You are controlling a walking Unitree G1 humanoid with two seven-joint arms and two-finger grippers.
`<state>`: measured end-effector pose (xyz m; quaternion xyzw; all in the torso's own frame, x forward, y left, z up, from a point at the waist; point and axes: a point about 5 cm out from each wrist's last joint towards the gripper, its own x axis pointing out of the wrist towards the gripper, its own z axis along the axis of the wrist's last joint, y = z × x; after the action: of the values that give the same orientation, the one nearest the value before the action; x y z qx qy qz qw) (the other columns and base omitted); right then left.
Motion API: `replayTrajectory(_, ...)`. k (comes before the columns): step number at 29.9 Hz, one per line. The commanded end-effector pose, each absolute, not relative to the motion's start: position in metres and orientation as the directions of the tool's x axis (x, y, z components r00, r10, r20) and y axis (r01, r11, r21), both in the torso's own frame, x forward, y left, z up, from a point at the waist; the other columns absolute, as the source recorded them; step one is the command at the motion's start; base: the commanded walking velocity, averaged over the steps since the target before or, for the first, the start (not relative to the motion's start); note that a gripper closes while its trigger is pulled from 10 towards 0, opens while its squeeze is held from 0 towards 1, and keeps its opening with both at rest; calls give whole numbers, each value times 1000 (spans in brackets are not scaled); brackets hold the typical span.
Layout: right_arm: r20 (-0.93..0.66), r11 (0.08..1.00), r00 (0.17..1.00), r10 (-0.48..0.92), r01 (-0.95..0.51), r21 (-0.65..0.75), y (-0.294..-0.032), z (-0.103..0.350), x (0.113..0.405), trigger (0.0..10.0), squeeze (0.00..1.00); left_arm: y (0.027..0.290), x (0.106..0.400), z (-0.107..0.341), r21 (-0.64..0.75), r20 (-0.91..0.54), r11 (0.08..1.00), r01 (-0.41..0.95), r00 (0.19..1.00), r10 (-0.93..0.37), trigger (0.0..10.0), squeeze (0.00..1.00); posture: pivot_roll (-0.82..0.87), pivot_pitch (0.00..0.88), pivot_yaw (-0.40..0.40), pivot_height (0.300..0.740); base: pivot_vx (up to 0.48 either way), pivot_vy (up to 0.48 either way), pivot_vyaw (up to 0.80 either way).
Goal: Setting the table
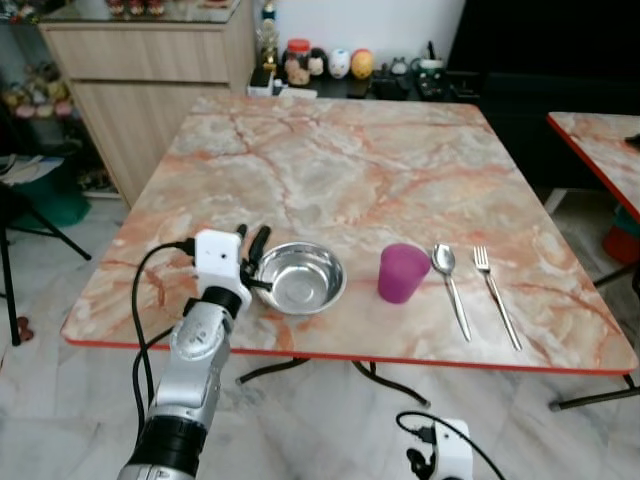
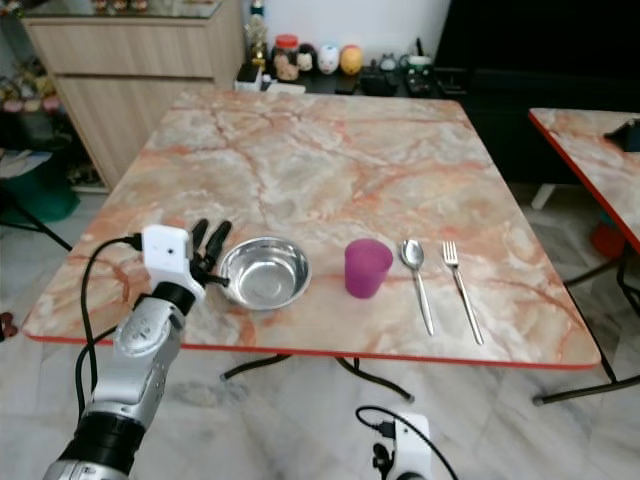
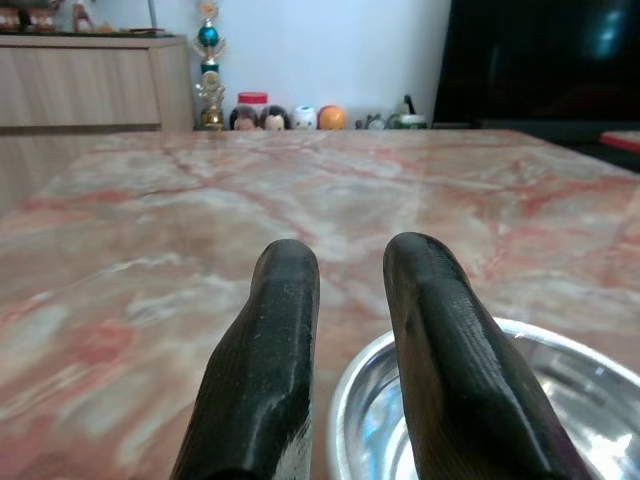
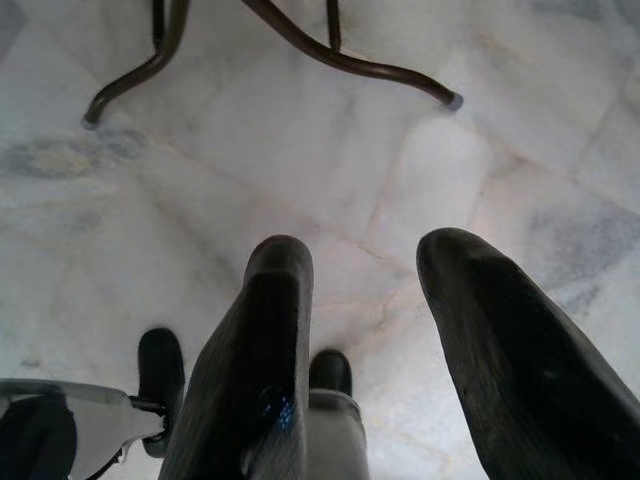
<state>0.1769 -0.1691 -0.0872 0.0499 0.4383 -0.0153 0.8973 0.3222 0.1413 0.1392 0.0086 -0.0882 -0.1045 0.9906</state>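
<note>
A steel bowl rests on the marble table near its front edge. To its right stand a purple cup, then a spoon and a fork lying side by side. My left gripper is at the bowl's left rim, low over the tabletop. In the left wrist view its fingers stand slightly apart, one outside the bowl and one over its rim; the gripper is open. My right gripper hangs open below the table, pointing at the floor.
A wooden cabinet stands at the back left. Jars and small figurines line a low shelf behind the table. A second marble table is at the right. Curved metal table legs cross the tiled floor.
</note>
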Motion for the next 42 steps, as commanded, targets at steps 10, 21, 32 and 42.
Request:
replayTrajectory(10,-795,993,607,21,77,85,-166,-89,175,10000,0,146,323,130,-93,-5,963,253,967,-254,10000,1000,132,0,-52,740,0,0,0)
replayTrajectory(21,-794,993,608,10,90,81,-166,-88,175,10000,0,150,335,128,-193,-105,975,109,986,-131,10000,1000,123,0,-52,740,0,0,0)
replayTrajectory(32,-793,993,609,8,90,79,-166,-88,176,10000,0,146,340,131,-180,-152,979,99,980,-127,10000,0,127,0,-55,740,0,0,0)
replayTrajectory(42,-794,993,608,7,91,78,-166,-88,176,10000,0,136,340,118,-146,-244,978,151,952,-184,10000,0,125,0,-55,740,0,0,0)
